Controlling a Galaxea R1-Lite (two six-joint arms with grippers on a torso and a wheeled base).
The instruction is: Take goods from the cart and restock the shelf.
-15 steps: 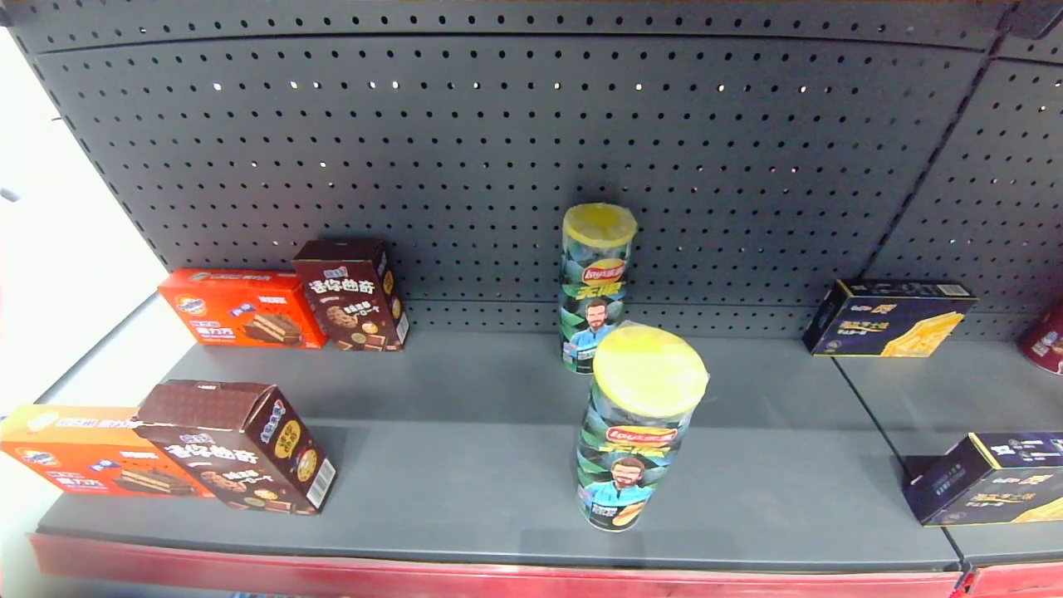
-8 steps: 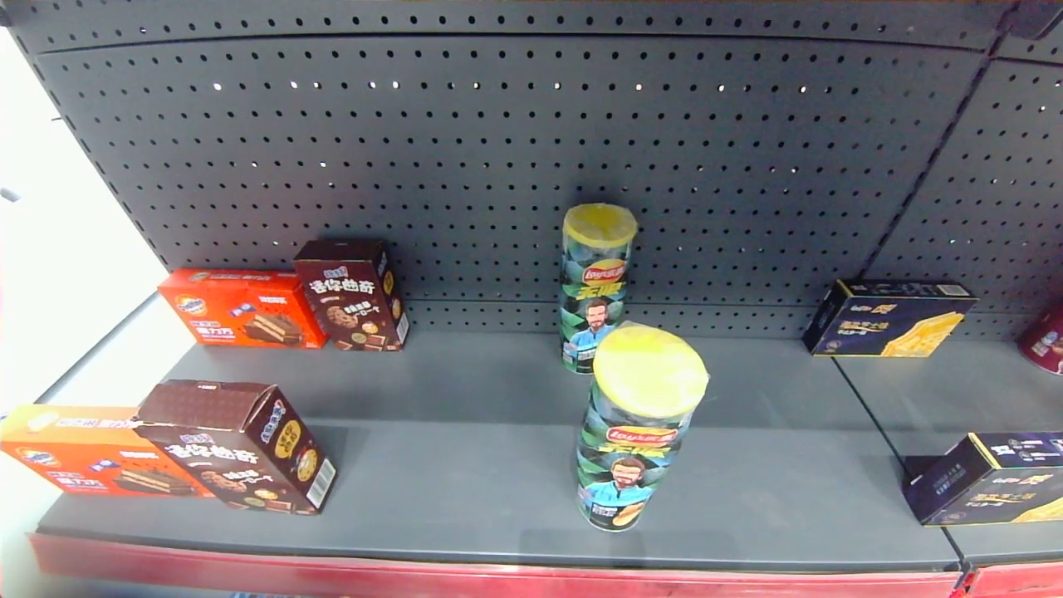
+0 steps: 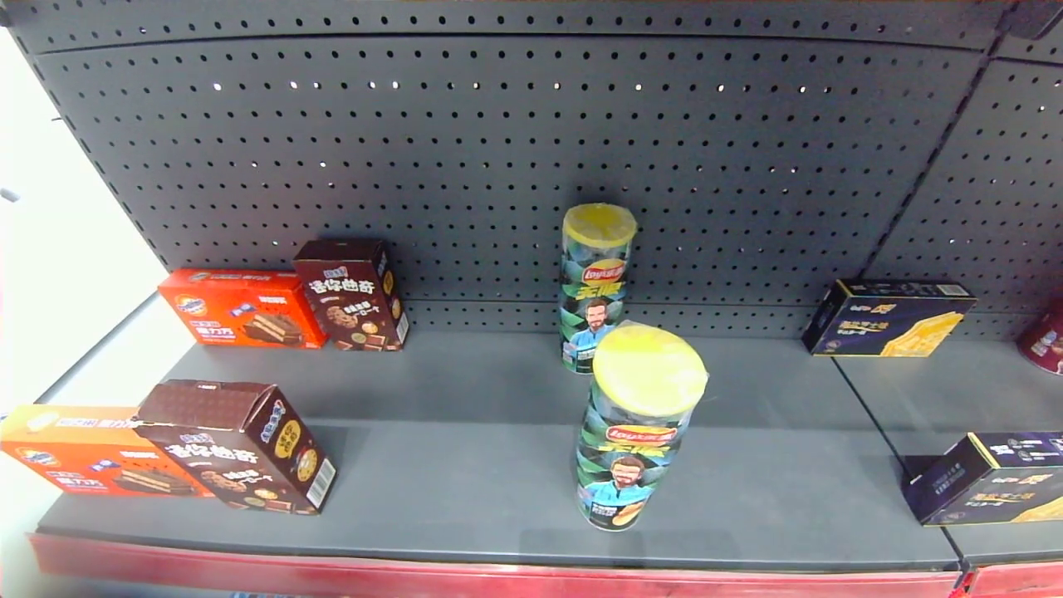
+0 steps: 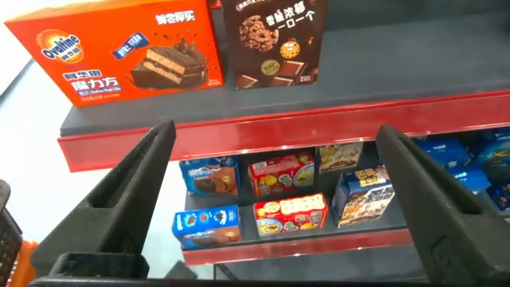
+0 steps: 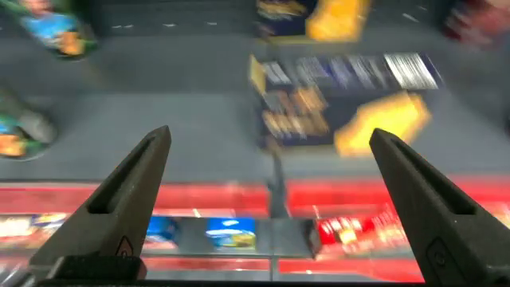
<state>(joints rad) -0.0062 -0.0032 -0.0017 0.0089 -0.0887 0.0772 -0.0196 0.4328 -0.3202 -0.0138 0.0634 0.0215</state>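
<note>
Two tall chip cans with yellow lids stand mid-shelf, one near the front (image 3: pixel 635 428) and one at the back (image 3: pixel 594 286). On the left sit an orange box (image 3: pixel 83 453) and a brown cookie box (image 3: pixel 241 448) at the front, with another pair behind them. My left gripper (image 4: pixel 275 131) is open and empty, in front of the red shelf edge (image 4: pixel 319 127) and below the orange box (image 4: pixel 119 48) and brown cookie box (image 4: pixel 275 40). My right gripper (image 5: pixel 269 137) is open and empty, facing a dark blue box (image 5: pixel 343 100) near the shelf front.
The grey shelf (image 3: pixel 465 465) has a perforated back panel (image 3: pixel 498 166). Dark blue boxes sit at the right front (image 3: pixel 992 477) and right back (image 3: pixel 893 320), and a red can (image 3: pixel 1048 340) at the far right. A lower shelf (image 4: pixel 279 239) holds several small boxes.
</note>
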